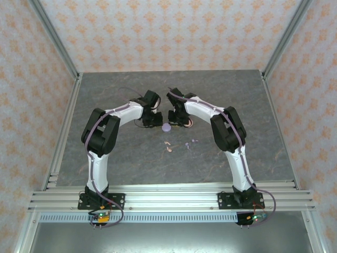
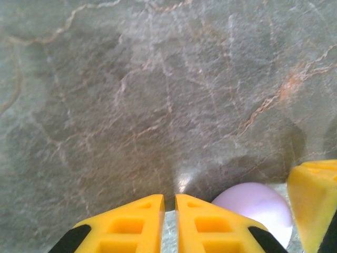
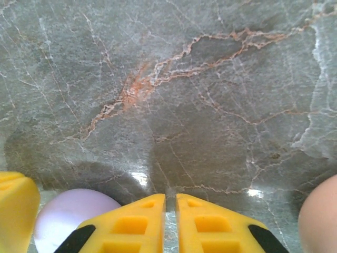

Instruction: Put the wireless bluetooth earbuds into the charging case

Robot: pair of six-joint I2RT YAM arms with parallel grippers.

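Note:
A round lilac charging case [image 1: 166, 127] lies shut on the grey marble table, between my two grippers. My left gripper [image 1: 156, 120] is just to its left, jaws shut on nothing [image 2: 169, 198]; the lilac case [image 2: 256, 210] shows at its lower right. My right gripper [image 1: 172, 117] is just right of the case and is also shut and empty [image 3: 170, 197], with the lilac case [image 3: 71, 215] at its lower left. Nearer the arm bases lie the earbuds: two pale pink ones [image 1: 168, 146] and two lilac ones [image 1: 190, 143], loose on the table.
A pale pink rounded thing [image 3: 322, 216] sits at the right edge of the right wrist view. Each wrist view catches the other gripper's yellow finger [image 2: 314, 199] [image 3: 15, 211]. Patterned walls and metal rails [image 1: 63, 132] bound the table.

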